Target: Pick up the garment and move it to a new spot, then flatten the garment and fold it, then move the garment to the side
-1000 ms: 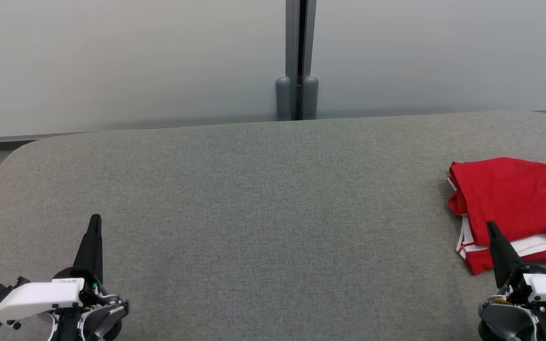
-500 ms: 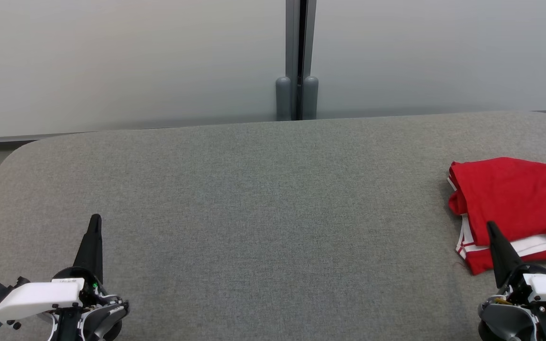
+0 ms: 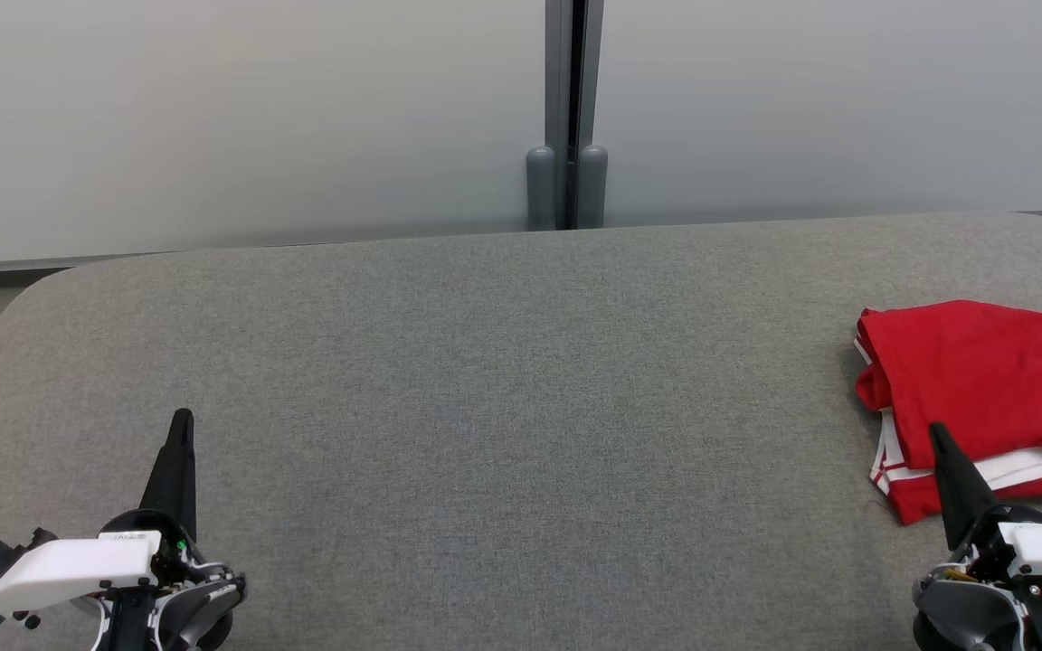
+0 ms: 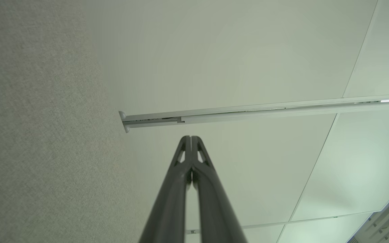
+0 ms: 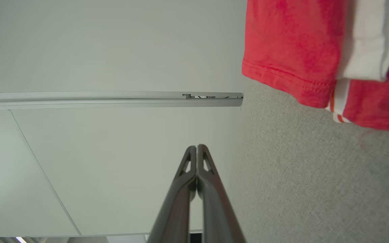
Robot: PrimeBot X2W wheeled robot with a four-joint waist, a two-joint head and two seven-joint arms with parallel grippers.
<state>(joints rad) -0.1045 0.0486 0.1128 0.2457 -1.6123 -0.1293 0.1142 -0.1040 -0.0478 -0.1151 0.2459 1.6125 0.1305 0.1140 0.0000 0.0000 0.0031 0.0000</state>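
Folded red jersey (image 3: 973, 380), white trim, black numeral cut by frame edge, lies on grey fabric surface (image 3: 521, 380) directly ahead of right gripper (image 3: 935, 432). Fingertip overlaps jersey's near edge; contact unclear. Fingers pressed together. Left gripper (image 3: 182, 418) well apart from jersey, fingers together. Grey post (image 3: 566, 117) between 2 pale wall panels beyond.

A grey fabric-covered surface (image 3: 503, 389) with rounded far corners is stretching across the whole head view. A red garment (image 3: 973, 380), folded in layers with white trim showing, is lying directly on it at about 3 o'clock, its right part running past the picture's edge.
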